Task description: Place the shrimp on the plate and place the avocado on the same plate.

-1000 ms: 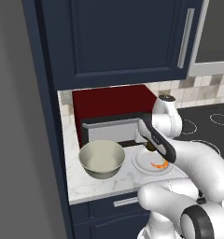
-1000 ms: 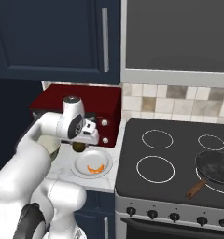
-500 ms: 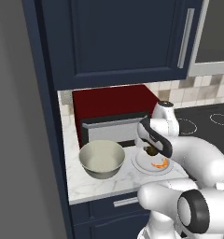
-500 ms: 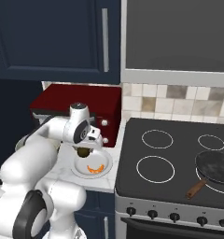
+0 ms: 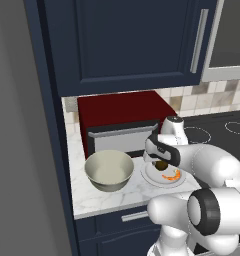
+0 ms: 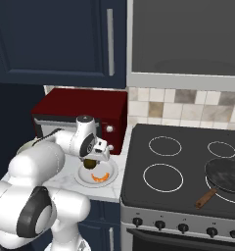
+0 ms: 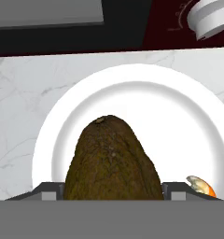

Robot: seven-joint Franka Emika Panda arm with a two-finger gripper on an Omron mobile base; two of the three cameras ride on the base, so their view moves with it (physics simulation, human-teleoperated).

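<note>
The white plate [image 5: 151,176] [image 6: 82,177] [image 7: 132,77] lies on the marble counter in front of the microwave. On its right part rests the orange shrimp [image 5: 172,175] [image 6: 100,176] [image 7: 201,186]. My gripper [image 5: 161,161] [image 6: 92,158] [image 7: 111,193] hangs just over the plate's centre, shut on the dark brown avocado [image 5: 161,165] [image 6: 91,163] [image 7: 111,161]. In the hand view the avocado covers the near half of the plate. Whether it touches the plate, I cannot tell.
A cream bowl [image 5: 108,170] stands left of the plate. The red microwave [image 5: 122,120] is close behind it, under dark blue cabinets. To the right is the black stove [image 6: 188,166] with a frying pan [image 6: 226,174].
The gripper has come down a little with the avocado and shifted over the plate's middle. Shrimp, plate and bowl have stayed where they were.
</note>
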